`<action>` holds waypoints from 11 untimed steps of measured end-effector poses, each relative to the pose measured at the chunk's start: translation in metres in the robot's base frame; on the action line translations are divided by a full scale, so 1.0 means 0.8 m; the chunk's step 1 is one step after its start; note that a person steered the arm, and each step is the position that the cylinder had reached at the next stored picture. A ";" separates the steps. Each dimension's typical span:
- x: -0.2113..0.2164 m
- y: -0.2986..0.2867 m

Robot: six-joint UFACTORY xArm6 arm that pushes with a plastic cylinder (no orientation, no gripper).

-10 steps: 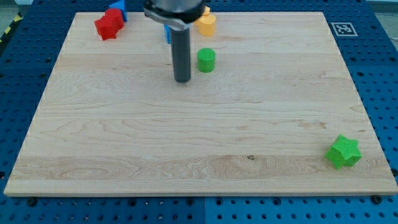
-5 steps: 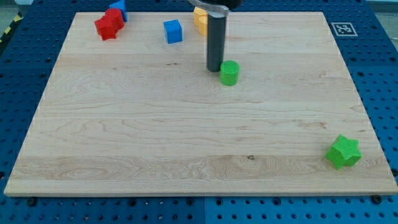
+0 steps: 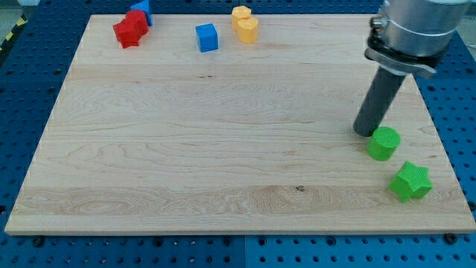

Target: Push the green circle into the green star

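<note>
The green circle point(image 3: 384, 143) lies near the board's right edge, low in the view. The green star point(image 3: 411, 182) sits just below and to the right of it, with a small gap between them. My tip point(image 3: 363, 132) rests on the board right against the circle's upper left side. The rod rises from there toward the view's top right.
A red block point(image 3: 129, 28) with a blue block point(image 3: 141, 9) behind it sit at the top left. A blue cube point(image 3: 207, 37) and a yellow block point(image 3: 245, 24) stand near the top edge. A marker tag point(image 3: 410, 34) lies off the board's top right corner.
My tip has swept from the board's upper middle to the lower right, pushing the green circle along until it lies just up and left of the green star.
</note>
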State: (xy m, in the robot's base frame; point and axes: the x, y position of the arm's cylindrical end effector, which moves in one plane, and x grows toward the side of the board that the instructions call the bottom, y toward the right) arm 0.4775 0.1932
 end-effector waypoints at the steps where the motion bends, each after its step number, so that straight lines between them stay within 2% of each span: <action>1: 0.000 0.030; 4: 0.041 0.036; 5: 0.033 0.036; 6: -0.009 0.036; 7: -0.022 0.036; 11: -0.033 0.020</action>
State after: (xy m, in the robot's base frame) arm 0.4511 0.2095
